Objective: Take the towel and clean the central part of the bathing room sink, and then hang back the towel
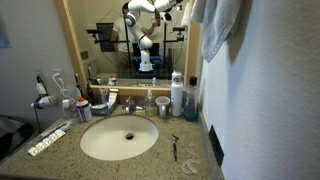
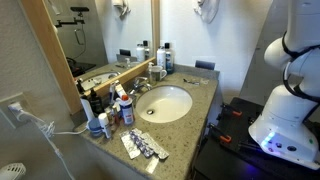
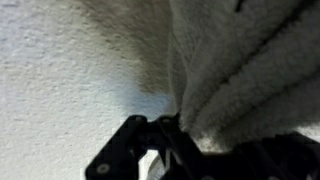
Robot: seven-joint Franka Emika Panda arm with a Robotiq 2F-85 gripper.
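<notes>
The end effector (image 3: 168, 126) is clamped on the towel (image 1: 221, 25), which hangs by the wall (image 3: 60, 60). The sink (image 1: 104, 146) is bare, so wiping looks either unstarted or finished.

Place: I am operating in a home-style bathroom | Basin: oval off-white sink (image 1: 119, 137) set in a speckled granite counter (image 1: 158, 166), faucet (image 1: 130, 103) behind it | Wall: wood-framed mirror (image 1: 105, 45) above the counter, pale towel (image 1: 222, 25) hanging high beside it | Clutter: toiletry bottles (image 1: 177, 95) and a razor (image 1: 175, 146) on the counter
</notes>
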